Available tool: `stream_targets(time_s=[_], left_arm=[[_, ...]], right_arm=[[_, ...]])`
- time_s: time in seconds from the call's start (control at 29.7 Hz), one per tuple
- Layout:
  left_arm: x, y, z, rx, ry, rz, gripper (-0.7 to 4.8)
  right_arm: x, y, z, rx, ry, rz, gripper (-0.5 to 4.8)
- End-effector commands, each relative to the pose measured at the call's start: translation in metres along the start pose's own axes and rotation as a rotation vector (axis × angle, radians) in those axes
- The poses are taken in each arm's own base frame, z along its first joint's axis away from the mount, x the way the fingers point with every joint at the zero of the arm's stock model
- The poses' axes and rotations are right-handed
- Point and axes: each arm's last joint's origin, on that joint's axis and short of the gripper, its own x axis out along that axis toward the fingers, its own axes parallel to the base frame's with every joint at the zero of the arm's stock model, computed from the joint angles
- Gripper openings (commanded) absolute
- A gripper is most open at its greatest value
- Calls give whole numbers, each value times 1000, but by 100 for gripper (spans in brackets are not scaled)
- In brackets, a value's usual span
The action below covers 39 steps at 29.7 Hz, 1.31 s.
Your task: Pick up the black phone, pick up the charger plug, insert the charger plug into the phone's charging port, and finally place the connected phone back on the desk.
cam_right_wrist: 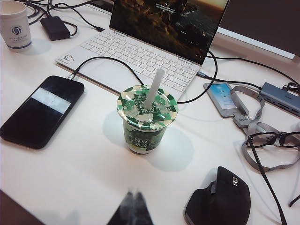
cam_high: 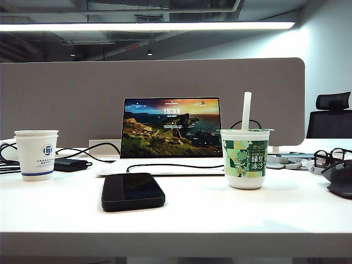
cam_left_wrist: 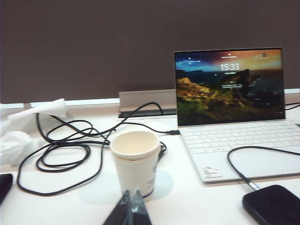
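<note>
Both tools are pinched shut and hold nothing: the left tool (cam_left_wrist: 131, 202) sits in front of a paper cup (cam_left_wrist: 135, 161), the right tool (cam_right_wrist: 134, 202) in front of a green drink (cam_right_wrist: 146, 119). Ahead of them the black phone (cam_right_wrist: 41, 110) lies flat on the desk (cam_right_wrist: 84, 178) with the charger plug (cam_right_wrist: 71, 76) at its end, seemingly already connected.

Laptop (cam_high: 171, 127), paper cup (cam_high: 36, 154), green drink (cam_high: 245, 158)

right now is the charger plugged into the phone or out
Plugged in: the charger plug sits in the black phone corner port, its cable running from the laptop.
</note>
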Motion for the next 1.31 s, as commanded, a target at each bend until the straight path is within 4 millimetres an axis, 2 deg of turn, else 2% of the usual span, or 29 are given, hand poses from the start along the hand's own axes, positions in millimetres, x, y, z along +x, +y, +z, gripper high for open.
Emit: stream_targets(time_s=[0.03, 0.3, 0.54, 0.74, 1.31], left_arm=[[0, -2, 0, -6, -6, -9, -6], [0, -2, 0, -55, 2, -8, -6], [0, -2, -11, -59, 109, -7, -6], [0, -2, -5, -49, 56, -8, -6], [0, -2, -4, -52, 44, -15, 6]], right_arm=[[-1, 0, 3, 7, -21, 0, -1], [-1, 0, 3, 7, -21, 0, -1], [-1, 0, 3, 7, -21, 0, -1], [-1, 0, 3, 7, -21, -1, -1], [-1, 0, 3, 7, -21, 0, -1]])
